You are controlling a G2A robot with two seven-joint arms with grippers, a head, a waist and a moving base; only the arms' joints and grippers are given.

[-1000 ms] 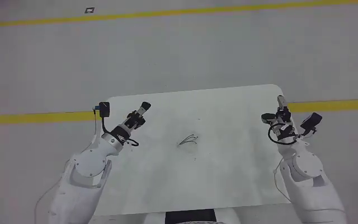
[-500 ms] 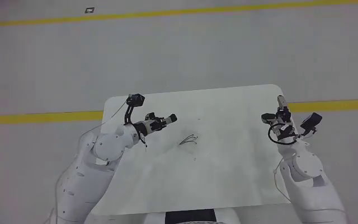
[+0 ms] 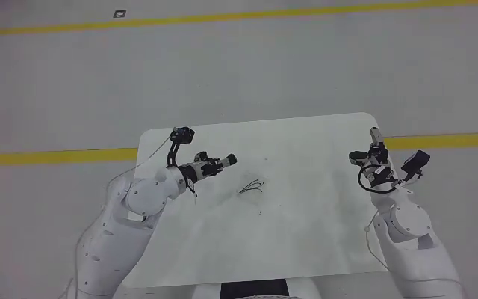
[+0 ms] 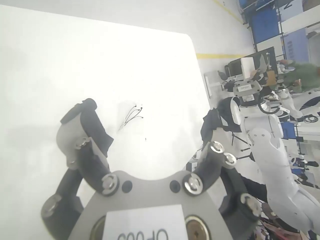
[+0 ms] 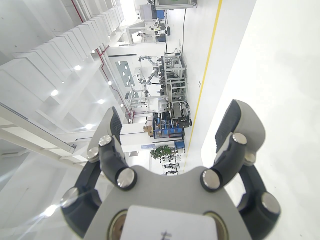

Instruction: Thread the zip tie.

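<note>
Several thin zip ties lie loose at the middle of the white table. Left gripper hovers over the table's left half, fingers spread, empty. Right gripper sits at the table's right edge, fingers spread, empty.

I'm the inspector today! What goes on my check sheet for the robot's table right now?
Surface: white table with rounded corners.
Job's things: thin black zip ties in a loose bunch near the table's middle, nothing touching them.
Clutter: one tiny dark speck near the ties.
Grippers: left gripper open, over the table, apart from the ties; right gripper open, at the table's right edge.
Cables: black cable looped at the right wrist.
Surroundings: grey floor with yellow lines.
</note>
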